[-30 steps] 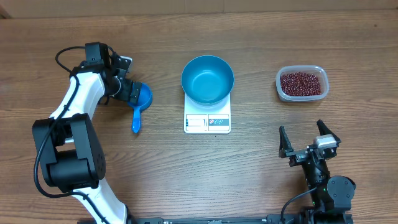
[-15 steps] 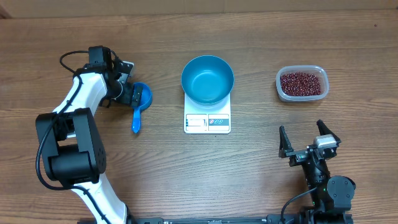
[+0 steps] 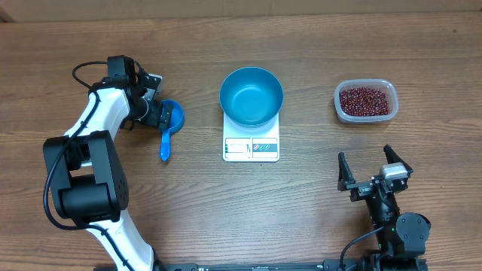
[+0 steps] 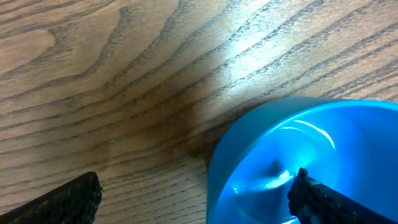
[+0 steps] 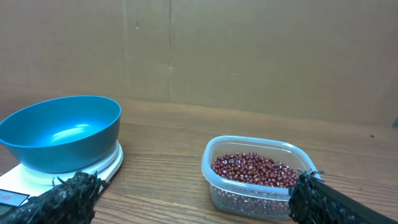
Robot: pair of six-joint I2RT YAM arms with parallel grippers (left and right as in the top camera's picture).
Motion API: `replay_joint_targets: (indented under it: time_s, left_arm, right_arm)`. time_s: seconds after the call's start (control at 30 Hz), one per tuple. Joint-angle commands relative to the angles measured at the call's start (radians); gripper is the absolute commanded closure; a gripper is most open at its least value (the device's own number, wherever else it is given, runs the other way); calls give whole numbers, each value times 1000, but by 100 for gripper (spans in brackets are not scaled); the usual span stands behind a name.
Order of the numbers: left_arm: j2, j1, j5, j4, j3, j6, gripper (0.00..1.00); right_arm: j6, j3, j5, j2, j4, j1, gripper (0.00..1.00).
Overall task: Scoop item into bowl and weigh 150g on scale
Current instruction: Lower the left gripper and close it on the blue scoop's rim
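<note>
The blue bowl stands empty on the white scale at mid-table. Dark red-brown beans fill a clear tub at the right. A small blue scoop lies left of the scale, its handle pointing toward the front. My left gripper is open, straddling the rim of the scoop's cup, with one finger inside the cup and one over the table. My right gripper is open, raised at the front right, holding nothing.
A cardboard wall stands behind the table's far edge. The left arm curves along the table's left side. Bare wood lies between the scale and the tub.
The left wrist has shifted slightly right and lower onto the scoop's cup, then stopped. The right arm, bowl and tub have not moved.
</note>
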Motion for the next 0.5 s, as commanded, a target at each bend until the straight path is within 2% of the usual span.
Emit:
replay_joint_targets:
  time_s: [0.0, 0.13, 0.47]
  left_arm:
    - [12, -1, -2, 5, -7, -10, 0]
    - [12, -1, -2, 4, -7, -10, 0]
    - [12, -1, -2, 4, -7, -10, 33]
  right_arm:
    - [-15, -10, -5, -10, 4, -3, 0]
    - [-15, -10, -5, -10, 4, -3, 0]
    - [-15, -10, -5, -10, 4, -3, 0]
